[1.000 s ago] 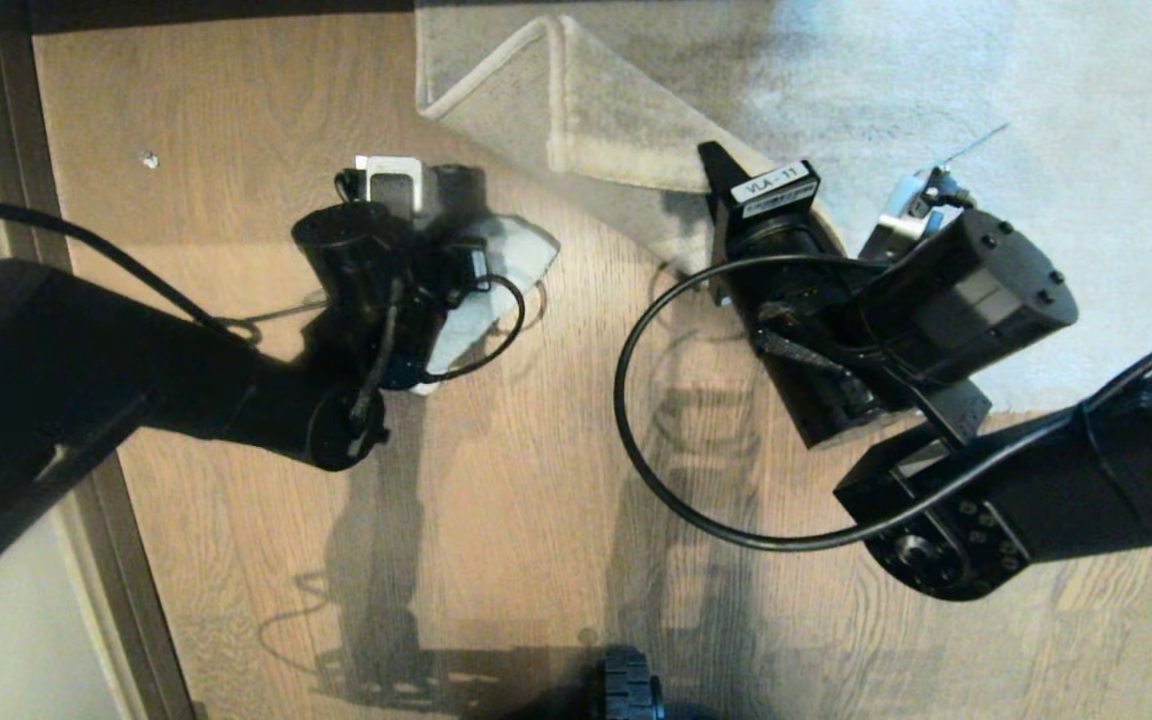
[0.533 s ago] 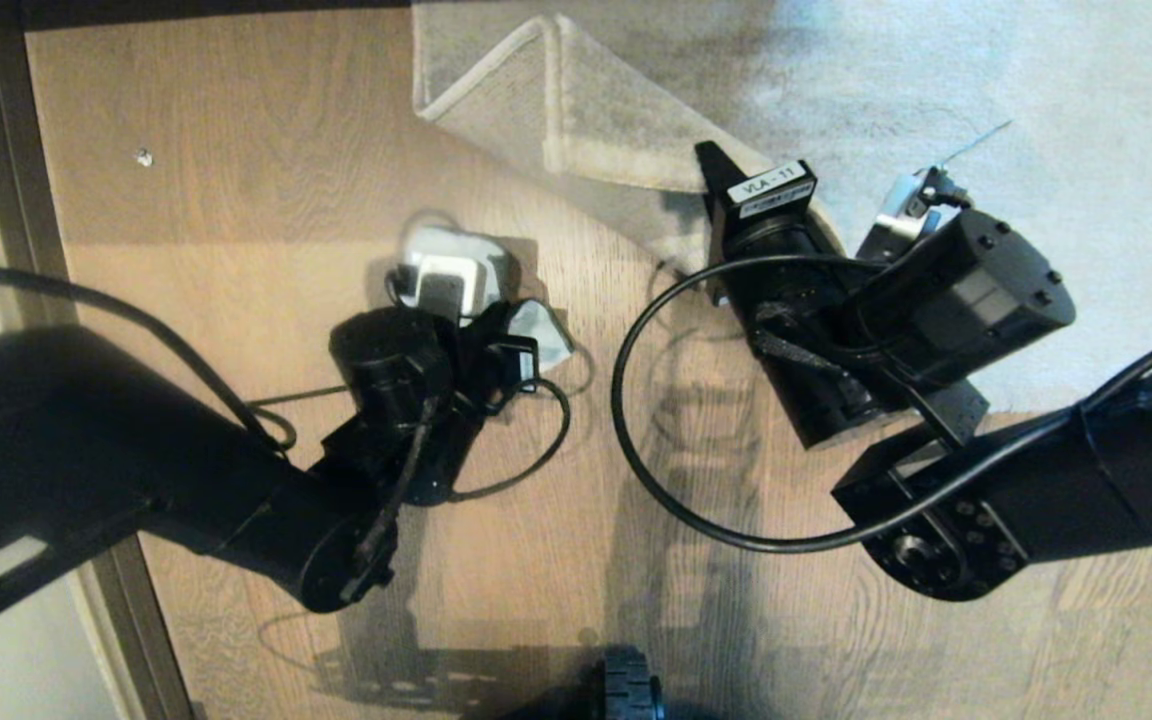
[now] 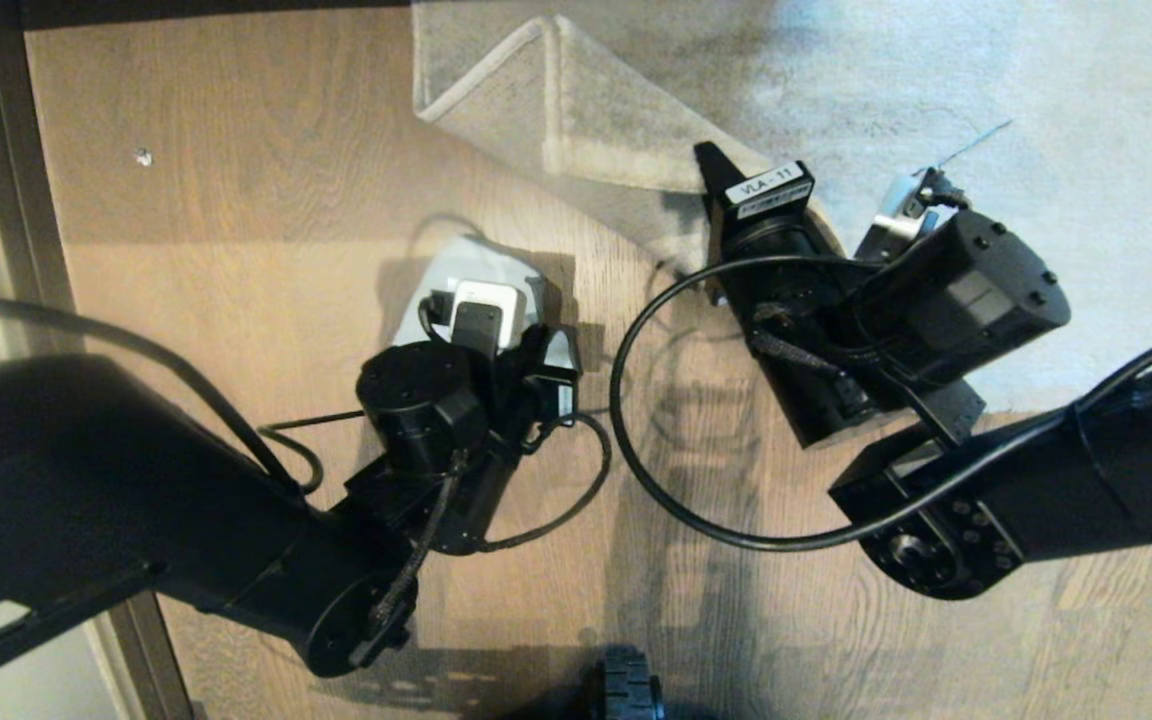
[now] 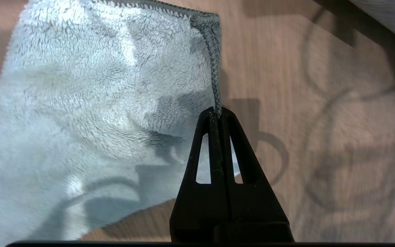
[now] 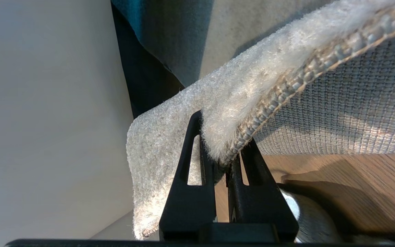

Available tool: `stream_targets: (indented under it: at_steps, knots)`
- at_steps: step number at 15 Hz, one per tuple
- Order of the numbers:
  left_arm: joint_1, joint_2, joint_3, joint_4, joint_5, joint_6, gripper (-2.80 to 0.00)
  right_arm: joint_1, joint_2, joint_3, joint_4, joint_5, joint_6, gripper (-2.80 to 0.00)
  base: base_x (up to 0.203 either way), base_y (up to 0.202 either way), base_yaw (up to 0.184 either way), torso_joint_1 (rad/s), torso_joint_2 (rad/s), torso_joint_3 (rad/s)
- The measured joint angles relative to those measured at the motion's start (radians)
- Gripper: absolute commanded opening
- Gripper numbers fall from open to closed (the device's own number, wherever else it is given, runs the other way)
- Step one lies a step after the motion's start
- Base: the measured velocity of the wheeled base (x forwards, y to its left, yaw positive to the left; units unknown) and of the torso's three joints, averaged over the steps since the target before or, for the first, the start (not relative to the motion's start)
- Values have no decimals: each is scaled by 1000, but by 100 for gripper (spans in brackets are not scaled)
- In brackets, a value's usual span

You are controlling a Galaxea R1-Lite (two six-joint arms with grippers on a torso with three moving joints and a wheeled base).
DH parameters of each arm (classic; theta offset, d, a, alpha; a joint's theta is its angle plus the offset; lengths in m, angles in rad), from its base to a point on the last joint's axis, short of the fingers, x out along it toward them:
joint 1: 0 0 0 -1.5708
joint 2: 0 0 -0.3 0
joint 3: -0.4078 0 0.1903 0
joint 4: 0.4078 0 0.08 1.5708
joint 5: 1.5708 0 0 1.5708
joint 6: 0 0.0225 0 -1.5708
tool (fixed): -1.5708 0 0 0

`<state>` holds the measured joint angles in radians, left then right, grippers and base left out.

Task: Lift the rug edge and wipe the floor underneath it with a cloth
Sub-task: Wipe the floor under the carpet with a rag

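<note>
Wiping beneath the lifted rug, two-arm arrangement. My right gripper is clamped on the rug edge, pile on one side of the jaws and woven backing on the other, and holds the flap clear of the floor. In the head view the folded-back corner lies near the far edge of the bare boards, its bound border running diagonally from that corner down toward the right gripper; this diagonal is the flap's long axis, and its square corner points toward the far-left corner of the floor.

My left gripper is closed on the stitched hem of the cloth. The cloth is partly raised off the boards, pale face up, just beside the raised flap and between the two arms. Its hemmed side runs straight away from the fingertips, and the body of the cloth spreads to one side of that line.

To wipe well, I judge that the cloth should be dragged flat, with light downward pressure, in overlapping strokes under the flap, while the right arm keeps its height so the rug does not sag onto the wiped boards. The pinch is at the very hem, so a hard pull could slip it free.
</note>
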<state>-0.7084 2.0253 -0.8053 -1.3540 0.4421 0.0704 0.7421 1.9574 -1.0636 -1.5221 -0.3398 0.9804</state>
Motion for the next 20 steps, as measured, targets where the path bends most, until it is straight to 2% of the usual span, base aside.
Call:
stream_targets:
  at_steps: [4, 9, 20]
  knots:
    - [-16, 33, -9, -3, 2, -4, -280, 0, 12, -22, 0, -1, 0, -280, 0, 0, 0, 0, 0, 0]
    - [35, 103, -109, -3, 1, -6, -280, -2, 21, -27, 0, 0, 1, -280, 0, 0, 0, 0, 0, 0]
    - [271, 137, -314, 87, -7, -3, -280, -2, 20, -31, 1, -1, 2, -280, 0, 0, 0, 0, 0, 0]
